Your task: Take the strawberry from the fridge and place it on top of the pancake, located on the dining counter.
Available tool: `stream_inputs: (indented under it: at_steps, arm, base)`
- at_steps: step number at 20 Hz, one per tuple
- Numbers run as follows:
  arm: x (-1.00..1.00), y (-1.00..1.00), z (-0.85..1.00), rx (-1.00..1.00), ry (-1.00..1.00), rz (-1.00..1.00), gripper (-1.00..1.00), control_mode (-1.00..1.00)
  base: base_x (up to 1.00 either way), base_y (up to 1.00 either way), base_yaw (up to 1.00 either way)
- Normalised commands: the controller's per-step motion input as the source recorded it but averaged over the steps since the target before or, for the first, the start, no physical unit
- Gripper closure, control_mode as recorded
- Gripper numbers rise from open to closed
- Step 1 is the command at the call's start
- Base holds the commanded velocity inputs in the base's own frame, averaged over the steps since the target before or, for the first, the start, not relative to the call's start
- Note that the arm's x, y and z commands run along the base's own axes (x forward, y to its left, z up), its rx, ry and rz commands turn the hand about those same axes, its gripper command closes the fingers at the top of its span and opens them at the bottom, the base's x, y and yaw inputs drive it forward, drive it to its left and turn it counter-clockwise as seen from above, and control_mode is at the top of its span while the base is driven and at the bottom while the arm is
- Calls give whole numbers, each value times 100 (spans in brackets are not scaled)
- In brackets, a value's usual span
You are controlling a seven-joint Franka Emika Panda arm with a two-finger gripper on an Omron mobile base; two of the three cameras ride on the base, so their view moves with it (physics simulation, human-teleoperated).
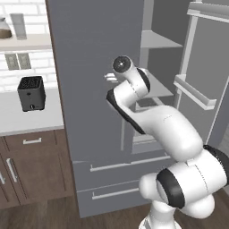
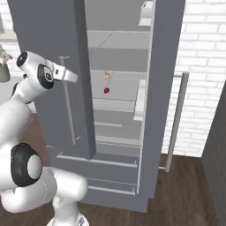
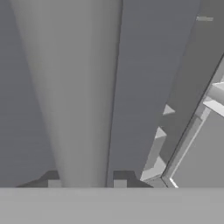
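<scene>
The end effector (image 3: 86, 183) is open around the left door's bar handle (image 2: 67, 106) of the fridge (image 1: 96, 67), so it should close and pull in a steady arc, exposing the strawberry (image 2: 106, 90) on the middle shelf (image 2: 117, 95).

Open fridge (image 2: 119, 39), pale grey shelf (image 2: 117, 92) inside, strawberry (image 2: 106, 90) on it, small pale item (image 2: 107, 75) just behind, apart from it
</scene>
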Motion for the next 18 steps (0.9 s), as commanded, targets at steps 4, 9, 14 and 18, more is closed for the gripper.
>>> stream_inputs:
  at_steps: [4,9,14,18]
  arm:
    - [-96,34,-16,-6,11,-19,100,-100]
    - [-83,60,-9,-5,6,-16,100,-100]
    - [-66,73,0,-5,0,-14,100,-100]
    - [-59,64,0,-4,0,-18,100,-100]
  base:
    - [0,0,0]
    - [0,0,0]
    - [0,0,0]
    - [0,0,0]
